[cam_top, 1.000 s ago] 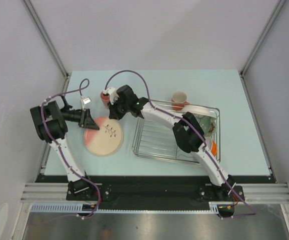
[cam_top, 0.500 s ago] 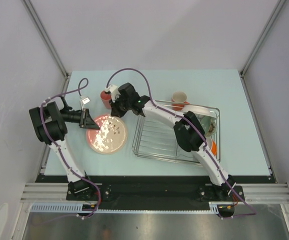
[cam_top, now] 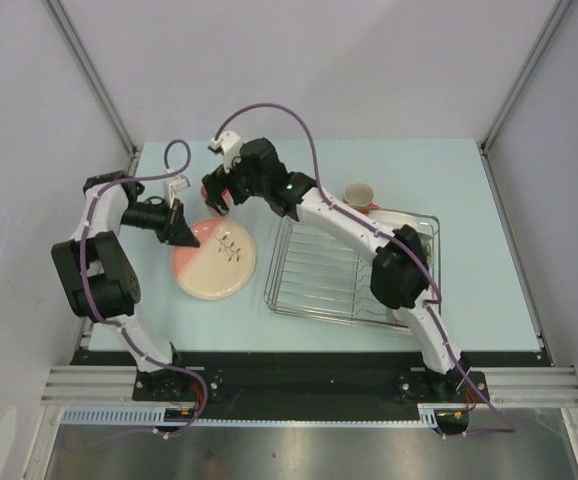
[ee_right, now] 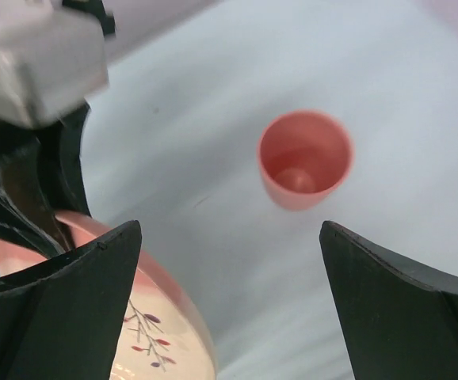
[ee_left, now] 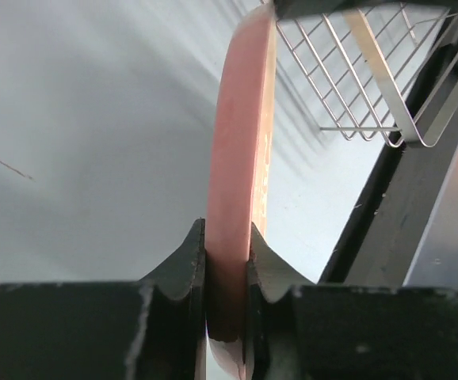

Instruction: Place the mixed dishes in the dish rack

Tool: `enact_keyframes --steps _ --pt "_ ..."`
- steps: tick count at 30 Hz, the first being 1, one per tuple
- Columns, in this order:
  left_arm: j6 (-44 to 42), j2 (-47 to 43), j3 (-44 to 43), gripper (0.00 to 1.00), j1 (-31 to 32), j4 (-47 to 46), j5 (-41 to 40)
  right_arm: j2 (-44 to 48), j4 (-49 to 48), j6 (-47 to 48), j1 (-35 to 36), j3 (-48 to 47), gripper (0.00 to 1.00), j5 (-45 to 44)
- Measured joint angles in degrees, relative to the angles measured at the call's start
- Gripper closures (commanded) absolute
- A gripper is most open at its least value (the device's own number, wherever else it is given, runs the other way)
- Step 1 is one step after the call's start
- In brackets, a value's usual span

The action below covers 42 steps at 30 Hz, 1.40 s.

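Left gripper (ee_left: 227, 253) clamps the plate (ee_left: 241, 119) by its rim, probably to stand it up for the rack (cam_top: 319, 270). Right gripper (ee_right: 229, 293) hangs wide apart over the tumbler (ee_right: 304, 158), likely the next pick

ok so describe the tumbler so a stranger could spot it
From the wire rack, look left to the leaf plate. The tumbler stands upright just beyond it, under the open right jaws. It's plain pink with no handle, unlike the orange mug.
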State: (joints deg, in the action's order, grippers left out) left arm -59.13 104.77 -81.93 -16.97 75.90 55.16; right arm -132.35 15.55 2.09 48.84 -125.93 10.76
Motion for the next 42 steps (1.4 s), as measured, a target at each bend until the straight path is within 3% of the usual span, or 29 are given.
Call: enact_keyframes --steps 9,14,21,26,29,36,42 --pt "5.7 -9.8 -8.2 1.0 7.3 0.0 -1.9 15.1 1.5 0.1 -0.9 -0.1 0.0 -7.3" --pt "9.8 -11.6 -16.0 1.0 12.0 1.2 -4.7 24.9 1.8 -0.7 -4.3 4.8 0.0 -11.6" --pt "17.9 -10.1 -40.0 1.0 27.9 2.5 -11.4 39.9 -0.5 -10.4 -21.1 23.5 0.0 -15.7" --pt "20.2 -4.2 -56.8 1.0 38.9 2.3 -16.3 46.5 0.1 -15.3 -27.5 36.1 0.0 -18.0" --pt "20.3 -3.2 -55.6 1.0 45.7 1.1 -21.7 48.3 1.7 -16.7 -29.1 38.9 0.0 -18.1" --pt "20.5 -3.5 -36.7 1.0 58.9 -6.0 -33.9 54.9 4.2 -19.1 -37.0 45.1 0.0 -21.2" --pt "20.7 -2.2 -35.8 1.0 65.4 -12.9 -40.2 61.3 4.7 -21.8 -40.4 49.5 0.0 -25.2"
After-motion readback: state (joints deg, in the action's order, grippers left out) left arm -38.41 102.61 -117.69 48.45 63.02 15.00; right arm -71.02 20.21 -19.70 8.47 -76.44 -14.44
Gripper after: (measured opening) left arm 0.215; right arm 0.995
